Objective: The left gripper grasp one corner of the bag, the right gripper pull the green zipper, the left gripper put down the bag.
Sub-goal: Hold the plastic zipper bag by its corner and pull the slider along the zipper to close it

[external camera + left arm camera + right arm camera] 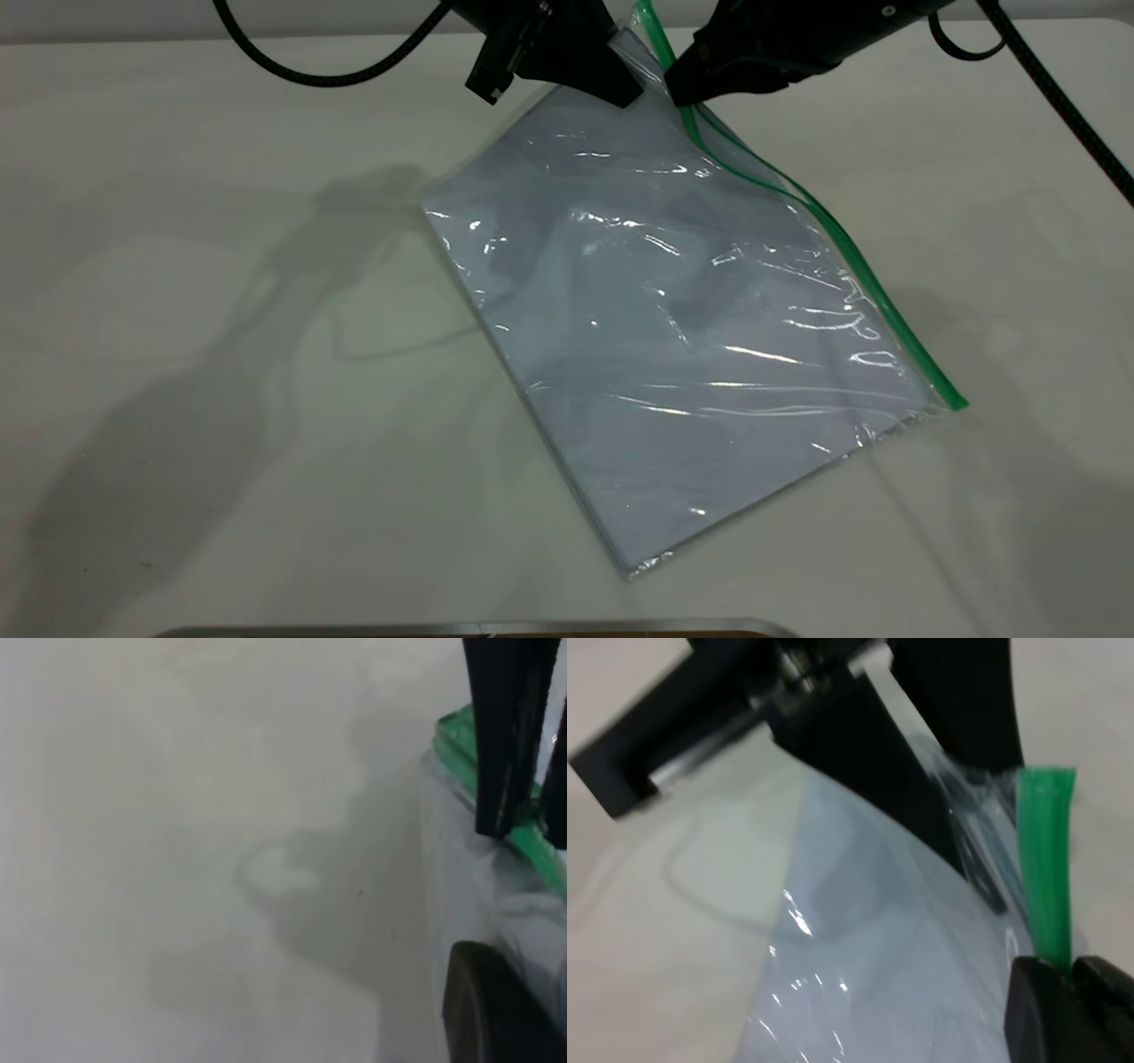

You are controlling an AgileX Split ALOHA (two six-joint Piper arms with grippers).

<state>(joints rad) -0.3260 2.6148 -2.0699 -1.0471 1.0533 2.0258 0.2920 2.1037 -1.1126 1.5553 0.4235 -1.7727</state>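
The bag (673,337) is a clear pouch with white sheets inside. Its far corner is lifted and its near end rests on the table. My left gripper (631,89) is shut on that raised corner of the bag (640,55); one of its fingers (492,1014) lies against the plastic. My right gripper (678,93) is shut on the green zipper (850,257) right beside the left gripper. In the right wrist view its jaws (1072,970) pinch the green strip (1045,859). The slider is hidden between them. Just below the grip the strip splits into two lines.
Black cables hang at the far left (337,78) and far right (1063,97). A metal-edged object (478,629) lies at the table's near edge. The white table (177,354) lies bare to the bag's left.
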